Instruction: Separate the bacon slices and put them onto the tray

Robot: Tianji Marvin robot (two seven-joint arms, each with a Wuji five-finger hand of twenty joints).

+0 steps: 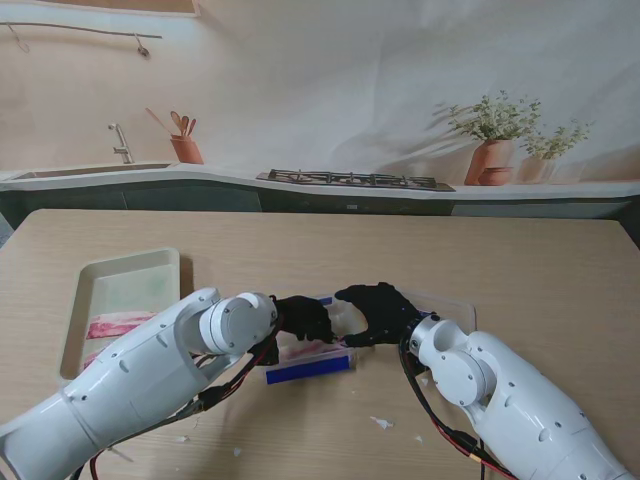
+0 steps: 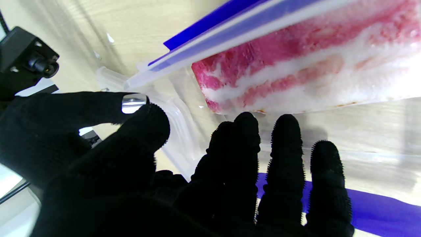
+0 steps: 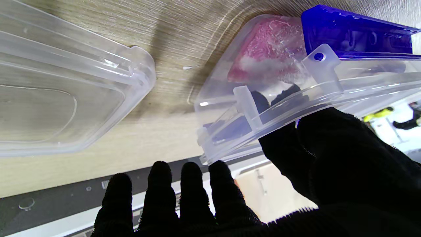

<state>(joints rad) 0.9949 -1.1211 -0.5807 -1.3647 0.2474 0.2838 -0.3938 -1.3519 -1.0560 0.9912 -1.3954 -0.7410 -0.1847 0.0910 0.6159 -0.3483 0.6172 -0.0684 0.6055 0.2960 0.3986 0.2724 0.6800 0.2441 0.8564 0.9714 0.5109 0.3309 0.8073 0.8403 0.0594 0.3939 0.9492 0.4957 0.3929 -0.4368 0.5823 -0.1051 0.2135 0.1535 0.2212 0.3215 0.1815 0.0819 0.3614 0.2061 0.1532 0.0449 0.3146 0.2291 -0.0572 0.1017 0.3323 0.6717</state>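
Now, left hand in black glove, down inside clear box at mid table. Fingers spread flat, tips right by end of bacon block, can't tell if touching. Thumb up beside them, holding nothing.

Right hand, black glove too, on far right end of same box. Thumb pressed on box rim, other four fingers straight & apart, past box edge. Looks like a pinch on box wall, but can't tell for sure. Left fingertips seen thru clear wall in right wrist view.

Box w/ blue strips along long sides, nearer one easy to see in stand view. Bacon inside pink & white, frosty, stuck in one lump.

Clear lid flat on table just beside box, on far right side, not touching it.

Tray, pale cream, to left of box, well apart. One bacon slice lying in tray, near side closer to me.

Few small white bits on table nearer to me, by right arm.
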